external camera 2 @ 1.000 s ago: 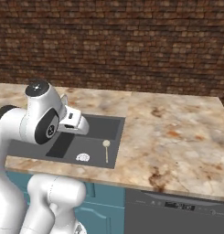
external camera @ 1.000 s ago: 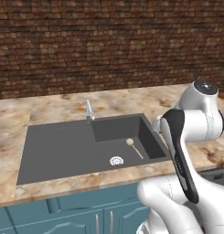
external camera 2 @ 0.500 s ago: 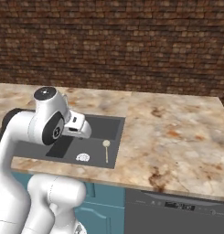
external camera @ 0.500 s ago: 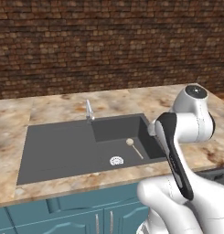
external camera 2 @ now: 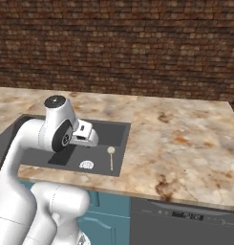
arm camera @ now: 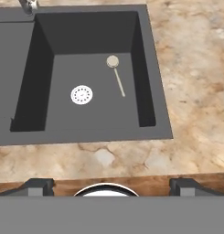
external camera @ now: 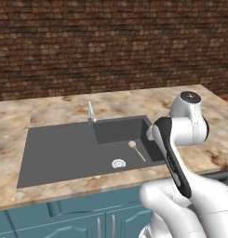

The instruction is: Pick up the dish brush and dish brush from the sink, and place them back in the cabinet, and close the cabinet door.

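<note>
Task is at its opening stage, in our judgement. The dish brush (arm camera: 115,73) lies flat on the floor of the sink (arm camera: 95,132), untouched, so no pick-up has been made; teal cabinets and their doors are in view beneath the worktop, and placing and closing both remain.

We see one brush only. The task names two; whether a second sits elsewhere in the basin we cannot tell.

Location: deep right-hand bowl of the sink, between the round silvery drain (arm camera: 81,94) and the bowl's right wall, apart from both. In the left base view it sits just up and right of the drain (external camera: 118,163); the small grey faucet (external camera: 90,112) stands at the back rim, well apart.

Appearance: small pale round head, thin straight tan handle, head pointing toward the back wall of the bowl. Slender, lying low against dark grey; we judge it will need a low, precise pinch across the handle.

Gripper (arm camera: 111,185): jaws spread wide, holding nothing, poised above the near edge of the marbled worktop (arm camera: 195,91), looking down into the bowl.
</note>
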